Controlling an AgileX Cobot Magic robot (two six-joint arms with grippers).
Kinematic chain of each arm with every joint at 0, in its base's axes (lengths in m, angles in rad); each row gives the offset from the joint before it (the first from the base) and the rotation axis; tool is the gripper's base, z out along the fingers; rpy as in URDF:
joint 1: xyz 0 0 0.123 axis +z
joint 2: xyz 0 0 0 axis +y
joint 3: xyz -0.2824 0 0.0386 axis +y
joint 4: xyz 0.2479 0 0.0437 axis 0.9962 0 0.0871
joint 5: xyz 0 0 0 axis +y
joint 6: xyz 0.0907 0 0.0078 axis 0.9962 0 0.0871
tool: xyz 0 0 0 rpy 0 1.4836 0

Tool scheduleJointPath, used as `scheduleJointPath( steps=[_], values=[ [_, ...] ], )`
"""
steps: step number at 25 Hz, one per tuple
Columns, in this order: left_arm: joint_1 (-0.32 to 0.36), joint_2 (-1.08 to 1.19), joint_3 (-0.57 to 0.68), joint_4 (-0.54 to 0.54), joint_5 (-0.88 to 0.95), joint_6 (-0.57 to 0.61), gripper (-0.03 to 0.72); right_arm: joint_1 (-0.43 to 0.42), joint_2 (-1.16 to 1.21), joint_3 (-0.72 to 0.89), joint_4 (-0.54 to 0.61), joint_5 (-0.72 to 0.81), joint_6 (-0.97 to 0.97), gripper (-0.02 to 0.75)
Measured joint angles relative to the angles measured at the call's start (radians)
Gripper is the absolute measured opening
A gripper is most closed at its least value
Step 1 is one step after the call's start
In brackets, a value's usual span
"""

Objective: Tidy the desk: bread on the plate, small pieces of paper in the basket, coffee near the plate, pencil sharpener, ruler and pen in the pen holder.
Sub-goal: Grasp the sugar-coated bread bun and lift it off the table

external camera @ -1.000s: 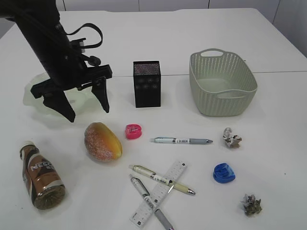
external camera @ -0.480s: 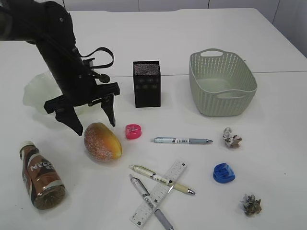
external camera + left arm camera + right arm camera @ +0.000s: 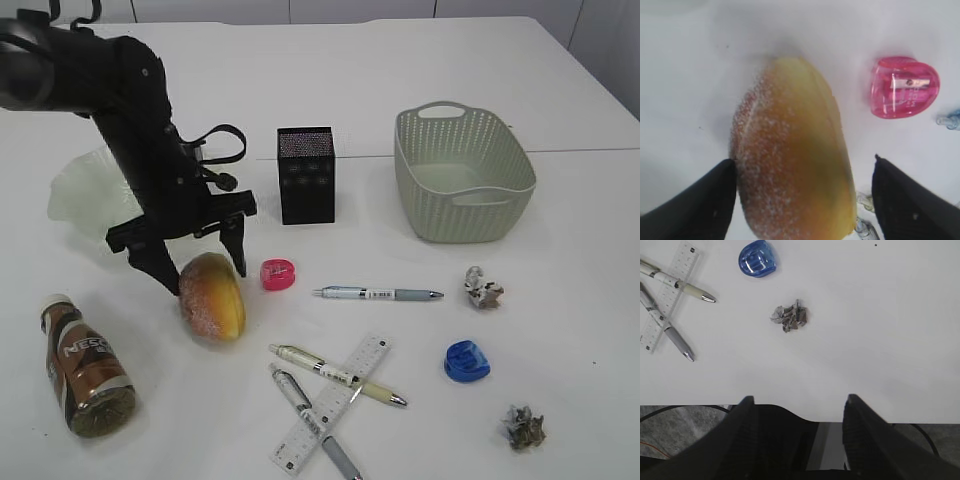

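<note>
Left gripper point(image 3: 802, 200): jaws spread wide, straddling the bread point(image 3: 792, 155), not clamped.
Wrist view only: pink sharpener point(image 3: 905, 87) ahead-right.
Right gripper point(image 3: 799, 415): open, empty.

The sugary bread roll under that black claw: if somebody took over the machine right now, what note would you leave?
Left gripper: open, straddling the sugar-dusted bread roll, not closed yet.
Right gripper: open, idle at the table edge.
Done: nothing; the pale green plate, black mesh pen holder and green plastic basket look empty.
Left: bread, coffee bottle, pink sharpener, blue sharpener, three pens, clear ruler, two paper scraps.
</note>
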Motion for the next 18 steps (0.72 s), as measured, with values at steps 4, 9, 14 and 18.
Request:
scheduleJointPath(
  steps=[4,9,14,18],
  values=[
    [0.0,0.034,-0.004,0.009,0.018,0.0,0.619,0.0,0.0,0.0,0.0,0.0,0.0,0.405],
    [0.0,0.052,-0.004,0.003,0.029,0.0,0.609,0.0,0.0,0.0,0.0,0.0,0.0,0.405],
    [0.0,0.052,-0.005,0.008,0.04,0.0,0.506,0.0,0.0,0.0,0.0,0.0,0.0,0.405],
    [0.0,0.052,-0.005,0.04,0.075,0.007,0.337,0.0,0.0,0.0,0.0,0.0,0.0,0.405]
  ],
)
